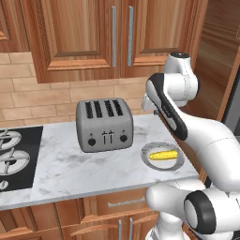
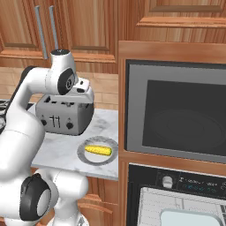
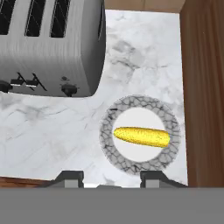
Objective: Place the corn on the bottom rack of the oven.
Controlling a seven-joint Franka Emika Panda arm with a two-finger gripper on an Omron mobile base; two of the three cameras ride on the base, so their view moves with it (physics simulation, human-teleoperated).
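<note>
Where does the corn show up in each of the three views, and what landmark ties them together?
Left base view: the corn lies on the plate, lower right of centre.
Right base view: the corn is at lower centre-left, left of the oven.
Hand view: the corn is right of centre, above the fingers.
Shared landmark: the toaster, beside the plate.

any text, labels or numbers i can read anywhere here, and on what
None can be read.
Oven control strip below the dark window: small pale marks beside a knob, too small and blurred to read.
Toaster front: knobs and levers, no legible lettering.
Plate and corn: no text.
</note>
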